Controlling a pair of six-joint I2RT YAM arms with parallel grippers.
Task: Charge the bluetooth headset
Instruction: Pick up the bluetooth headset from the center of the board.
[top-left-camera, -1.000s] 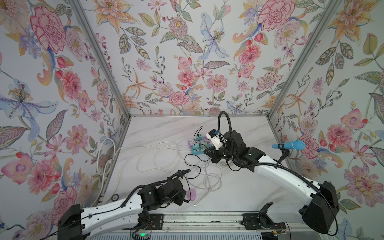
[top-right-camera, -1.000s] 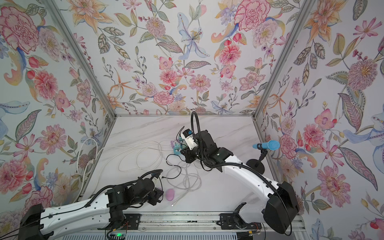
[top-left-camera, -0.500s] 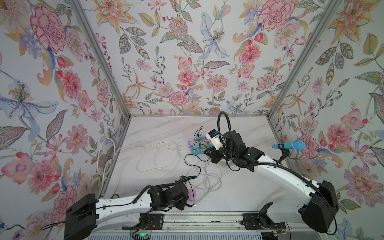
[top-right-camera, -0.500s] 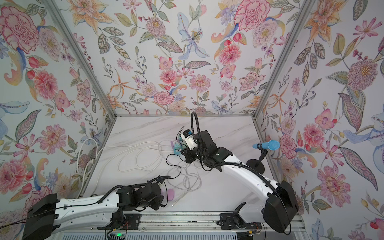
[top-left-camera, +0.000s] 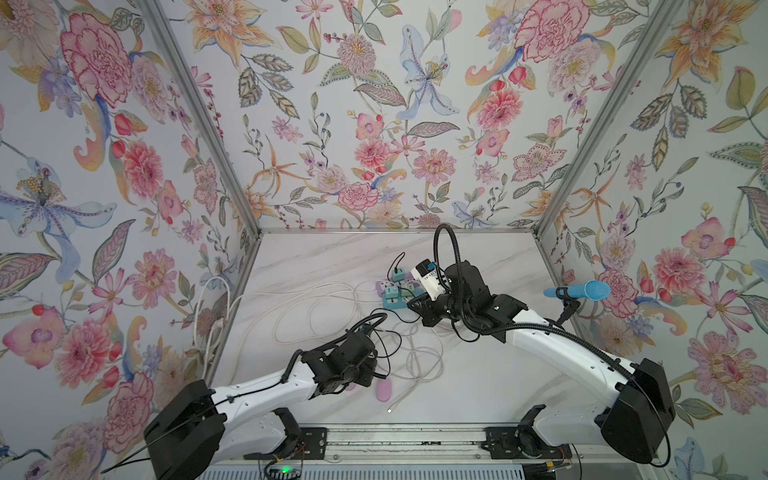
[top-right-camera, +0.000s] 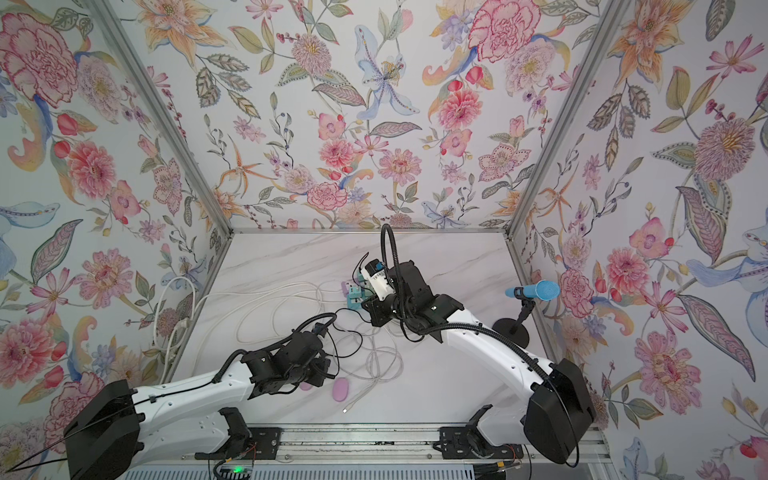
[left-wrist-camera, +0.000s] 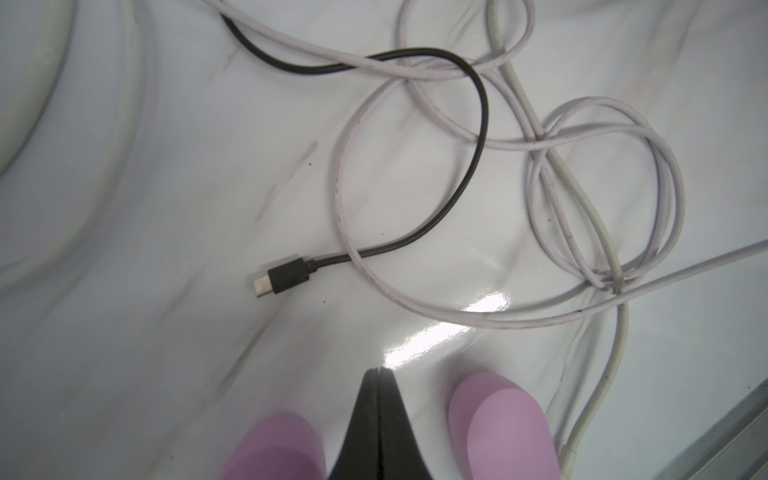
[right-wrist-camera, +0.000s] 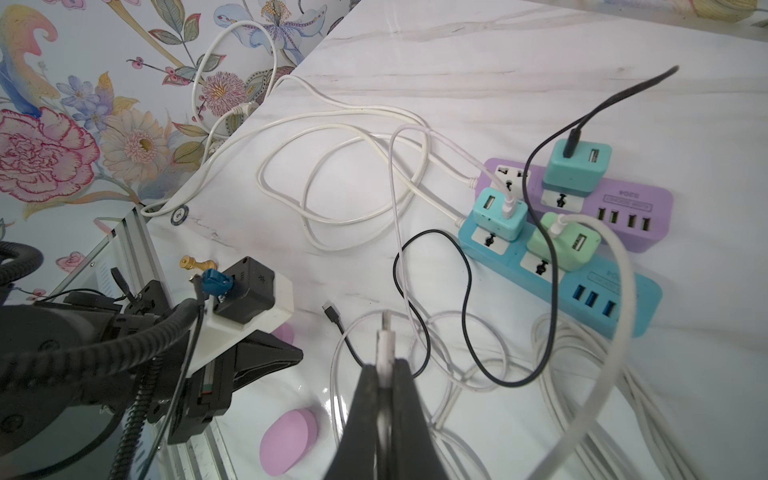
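Note:
The headset shows as two lilac oval pieces (left-wrist-camera: 500, 424) (left-wrist-camera: 276, 446) lying on the marble table. My left gripper (left-wrist-camera: 378, 372) is shut and empty, with its tips low between the two ovals. In both top views one oval (top-left-camera: 384, 390) (top-right-camera: 339, 389) lies just right of the left gripper (top-left-camera: 370, 376) (top-right-camera: 324, 374). A loose black USB-C plug (left-wrist-camera: 282, 280) lies on the table ahead of it. My right gripper (right-wrist-camera: 384, 365) hangs by the power strips (top-left-camera: 392, 291), shut on the plug end of a white cable (right-wrist-camera: 384, 340).
A purple power strip (right-wrist-camera: 623, 203) and a blue one (right-wrist-camera: 602, 299) carry teal and green chargers. White and black cables (top-left-camera: 415, 357) loop across mid-table. A loose white plug (top-left-camera: 390, 410) lies near the front rail. A blue microphone (top-left-camera: 582, 289) stands at the right wall.
The left arm has shifted its pose near the front rail, and its gripper has stayed by the lilac ovals. The right arm has not moved and keeps hold of the white cable.

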